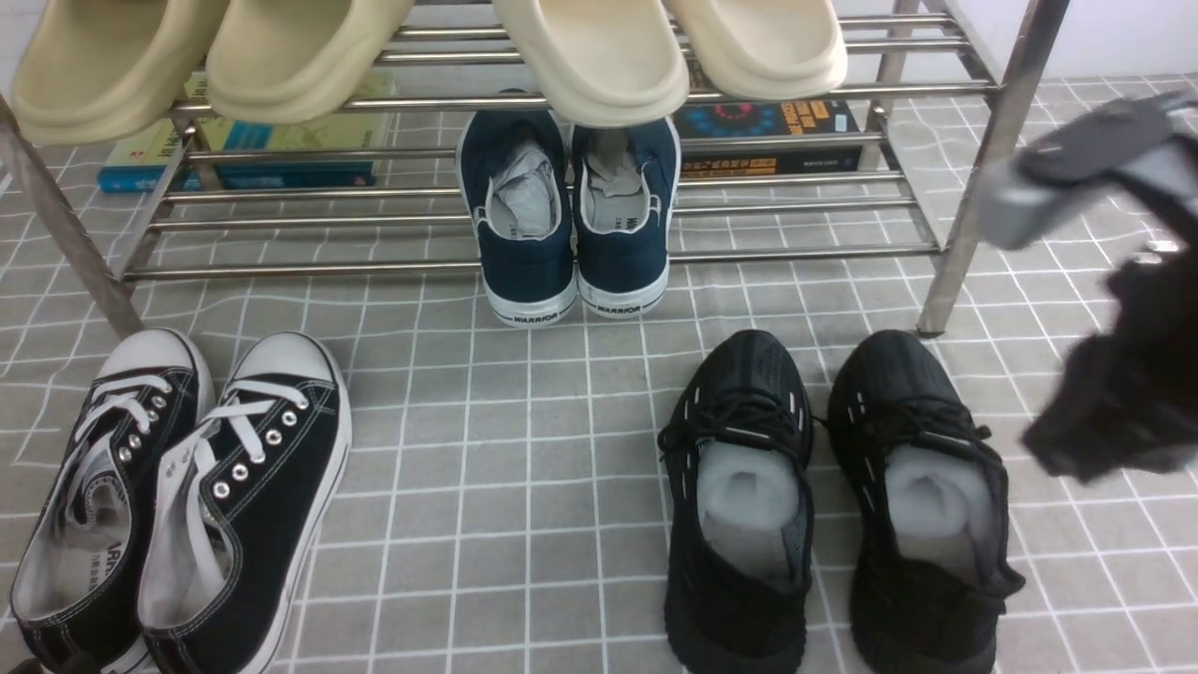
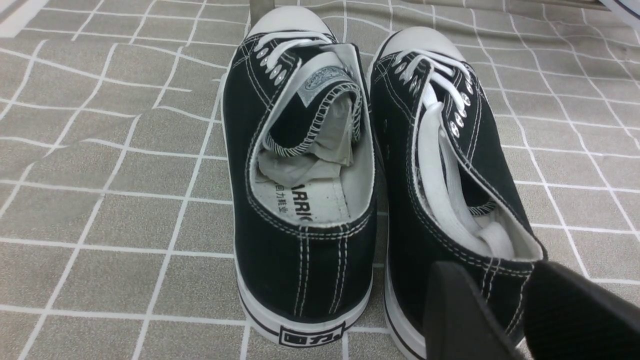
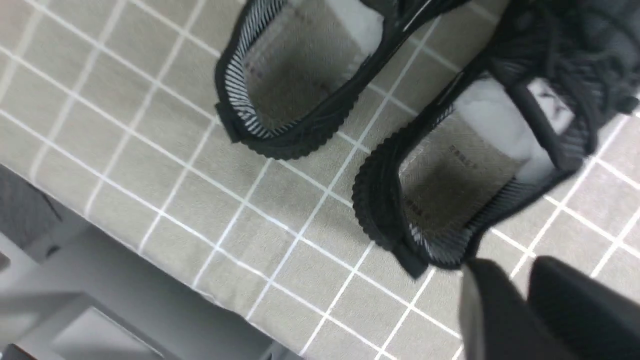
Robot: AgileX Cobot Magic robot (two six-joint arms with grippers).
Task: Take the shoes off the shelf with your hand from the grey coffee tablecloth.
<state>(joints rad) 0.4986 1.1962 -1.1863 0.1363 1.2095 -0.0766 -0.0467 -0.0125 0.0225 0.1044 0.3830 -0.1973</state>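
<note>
Left claw (image 2: pixel 500 275) hangs at the heel of one of the laced canvas sneakers (image 2: pixel 305 265), its fingers partly open; whether it brushes the canvas I can't tell. Those sneakers stand on the grey cloth (image 1: pixel 468 562) at the left, by the foot of the shelf (image 1: pixel 983 187). In the middle, the navy shoes (image 1: pixel 622 267) sit on the lower tier, under the cream slippers (image 1: pixel 599 56).

Right of the middle, the all-black shoes (image 1: pixel 735 637) are down on the cloth, soles flat, toes towards the shelf, a narrow gap between them. So the taking-down looks done, and what remains is probably drawing the arms clear.

Should they need a nudge, I'd expect them to be light, with knit uppers that give under a squeeze and a firmer sole. The heel is the sensible hold: one finger inside the collar, one behind. The loose laces could snag, and pulling at the white stuffing (image 1: pixel 749 487) might just bring it out. The rubber should grip the cloth and ruck it if dragged, so lift instead.

Farthest right is the right claw (image 3: pixel 515 270), near the heel of one black shoe, its fingers only narrowly parted, nothing between them.
</note>
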